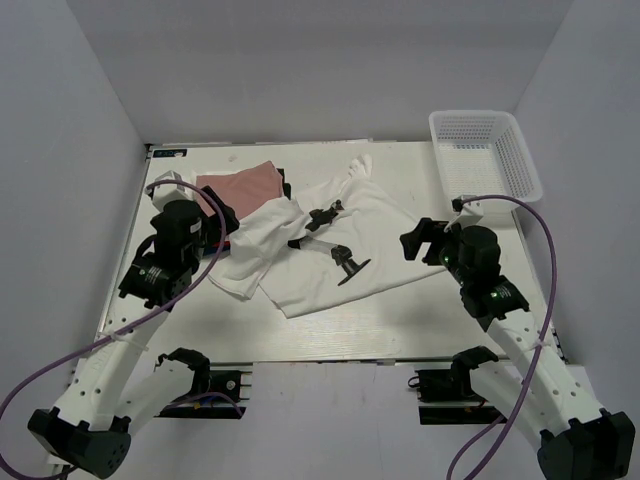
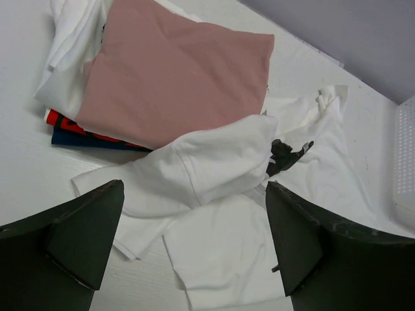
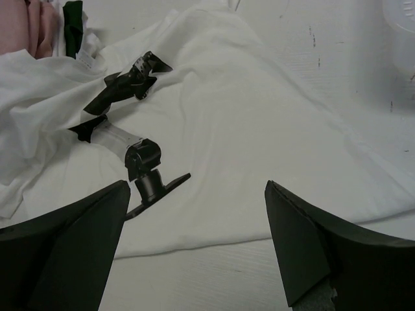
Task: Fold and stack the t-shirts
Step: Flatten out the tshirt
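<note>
The large white t-shirt [image 1: 375, 240] with a black graphic print [image 1: 335, 255] lies crumpled mid-table, one part folded over toward the left. It also shows in the left wrist view [image 2: 220, 162] and the right wrist view [image 3: 259, 129]. The dusty-pink shirt [image 1: 245, 185] lies folded on top of a pile at the back left, over a red one [image 2: 68, 124], a dark one [image 2: 81, 138] and a white one [image 2: 68, 39]. My left gripper [image 1: 228, 222] [image 2: 194, 246] is open and empty above the white shirt's left edge. My right gripper [image 1: 418, 240] [image 3: 194, 249] is open and empty over its right hem.
A white plastic mesh basket [image 1: 485, 150] stands at the back right corner; its edge shows in the left wrist view [image 2: 405, 168]. White walls enclose the table on three sides. Bare table [image 1: 350, 335] runs along the front edge.
</note>
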`<state>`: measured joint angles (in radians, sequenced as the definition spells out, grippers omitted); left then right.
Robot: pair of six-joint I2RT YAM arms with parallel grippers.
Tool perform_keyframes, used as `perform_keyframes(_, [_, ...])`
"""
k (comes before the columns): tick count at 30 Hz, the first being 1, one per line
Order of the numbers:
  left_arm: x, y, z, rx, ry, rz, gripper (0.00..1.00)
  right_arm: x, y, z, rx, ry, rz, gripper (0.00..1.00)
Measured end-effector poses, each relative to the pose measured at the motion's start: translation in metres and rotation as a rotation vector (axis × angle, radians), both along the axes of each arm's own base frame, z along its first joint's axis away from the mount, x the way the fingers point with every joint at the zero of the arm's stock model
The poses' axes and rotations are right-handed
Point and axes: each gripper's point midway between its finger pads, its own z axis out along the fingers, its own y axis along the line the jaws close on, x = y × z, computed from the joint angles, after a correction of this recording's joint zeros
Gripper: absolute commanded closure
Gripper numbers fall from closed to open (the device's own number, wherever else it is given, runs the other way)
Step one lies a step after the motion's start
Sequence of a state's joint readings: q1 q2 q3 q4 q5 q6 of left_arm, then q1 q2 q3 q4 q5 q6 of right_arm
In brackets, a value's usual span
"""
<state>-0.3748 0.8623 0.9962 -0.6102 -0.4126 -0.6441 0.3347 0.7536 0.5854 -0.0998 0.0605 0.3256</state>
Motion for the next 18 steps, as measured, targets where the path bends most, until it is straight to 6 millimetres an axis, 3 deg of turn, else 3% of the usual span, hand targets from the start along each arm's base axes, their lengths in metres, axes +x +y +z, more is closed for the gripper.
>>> perform_keyframes(7, [-0.001, 0.002, -0.011, 0.01, 0.042, 0.013, 0.0, -0.003, 0.011, -0.008, 0.009, 0.039, 0.059, 0.1])
perform_keyframes(13, [0.004, -0.002, -0.016, 0.011, 0.058, 0.003, 0.0, 0.002, 0.031, -0.028, 0.02, 0.139, 0.147, 0.1])
perform_keyframes(18, [0.011, -0.008, -0.028, 0.022, 0.098, -0.012, 0.0, 0.019, 0.087, -0.051, 0.067, 0.271, 0.334, 0.1])
